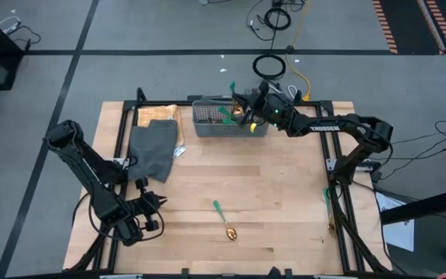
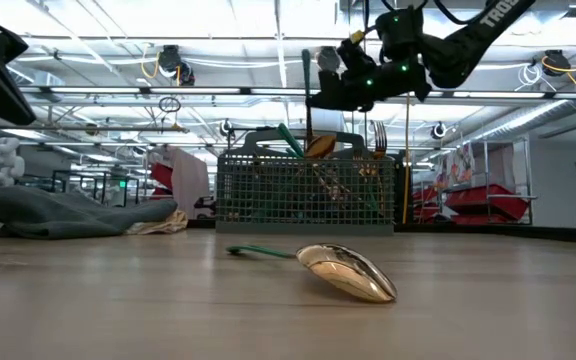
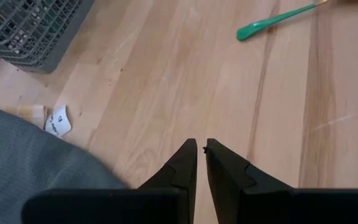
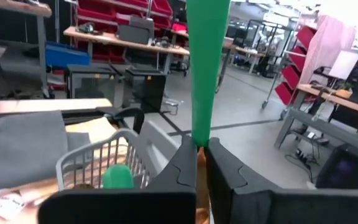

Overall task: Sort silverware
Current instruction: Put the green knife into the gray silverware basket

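Nearest the low camera, a lone spoon (image 2: 343,270) lay flat on the wooden desk (image 1: 285,201), gold bowl toward the front edge and green handle pointing back toward the basket. From above, that same spoon (image 1: 223,220) sat in the open front half of the desk, well apart from everything else.

Off at the front left corner, the left claw (image 1: 155,203) waited low over the boards, its fingers (image 3: 182,165) drawn in narrow with just a thin gap between them and nothing in it. Its wrist camera caught the spoon's green handle tip, a corner of the grey cloth (image 3: 36,155) and a small scrap of paper (image 3: 57,121) beside it.

Further back on the left, the grey cloth (image 1: 155,149) lay folded, its far end just beside the basket.

And at the back edge, the grey mesh basket (image 1: 229,120) stood with several green-handled pieces (image 2: 303,145) leaning inside, a fork's tines (image 2: 378,135) showing above the rim. Right over it, the right claw (image 1: 246,105) hung above the basket, closed tight on a utensil (image 4: 207,68) whose green handle stuck straight up out of the pinch; the gold head was mostly hidden below the fingers (image 4: 229,171). Behind all that, the workshop with red bins.
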`<control>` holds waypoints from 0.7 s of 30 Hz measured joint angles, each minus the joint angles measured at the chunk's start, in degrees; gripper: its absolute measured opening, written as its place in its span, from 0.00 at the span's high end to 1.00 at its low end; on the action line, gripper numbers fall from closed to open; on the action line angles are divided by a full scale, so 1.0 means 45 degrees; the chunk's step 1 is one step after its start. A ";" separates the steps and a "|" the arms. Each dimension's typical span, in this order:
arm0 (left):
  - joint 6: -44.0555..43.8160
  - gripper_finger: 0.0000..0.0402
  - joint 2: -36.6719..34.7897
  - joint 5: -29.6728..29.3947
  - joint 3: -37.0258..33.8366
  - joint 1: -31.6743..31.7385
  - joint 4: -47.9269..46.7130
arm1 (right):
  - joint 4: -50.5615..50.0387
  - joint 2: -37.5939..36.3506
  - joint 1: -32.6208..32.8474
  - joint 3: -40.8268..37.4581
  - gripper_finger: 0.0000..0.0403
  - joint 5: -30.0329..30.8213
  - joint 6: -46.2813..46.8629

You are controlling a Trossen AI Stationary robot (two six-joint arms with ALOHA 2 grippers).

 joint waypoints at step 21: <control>-0.0325 0.89 -0.0001 -0.0160 0.0000 0.0000 0.0014 | -0.0641 -0.0043 0.0056 -0.0056 0.95 -0.0331 0.0482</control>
